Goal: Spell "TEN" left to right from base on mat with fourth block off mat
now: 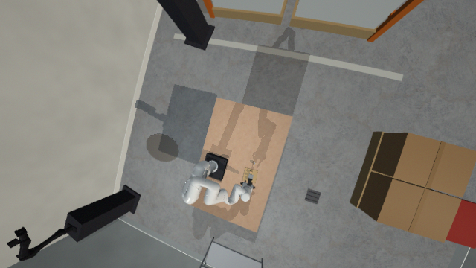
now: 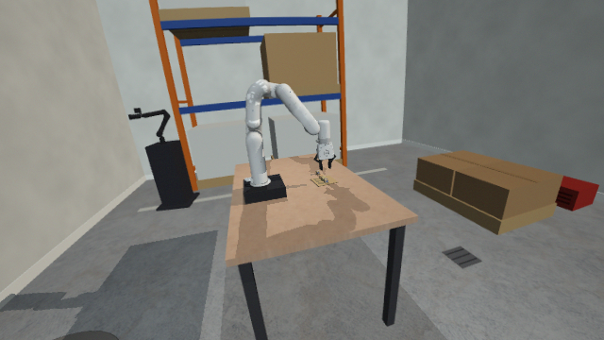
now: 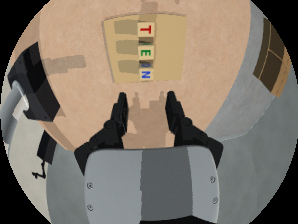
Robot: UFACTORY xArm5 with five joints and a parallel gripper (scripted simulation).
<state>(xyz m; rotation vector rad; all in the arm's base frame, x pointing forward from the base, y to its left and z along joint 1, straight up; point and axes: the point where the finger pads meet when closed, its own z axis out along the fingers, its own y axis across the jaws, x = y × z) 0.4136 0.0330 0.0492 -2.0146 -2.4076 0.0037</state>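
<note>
In the wrist view a tan mat (image 3: 144, 48) lies on the wooden table. Three blocks lie on it in a close row: a red T (image 3: 145, 30), a green E (image 3: 144, 47) and a blue N (image 3: 145, 74). My gripper (image 3: 146, 100) is open and empty, raised above the table just short of the N block. In the exterior view the gripper (image 2: 326, 165) hangs above the mat (image 2: 321, 181). In the top view the mat (image 1: 253, 173) lies beside the gripper (image 1: 249, 183).
The arm's black base (image 2: 264, 188) stands on the table left of the mat. Orange and blue shelving (image 2: 250, 71) stands behind the table. Cardboard boxes (image 2: 486, 186) lie on the floor to the right.
</note>
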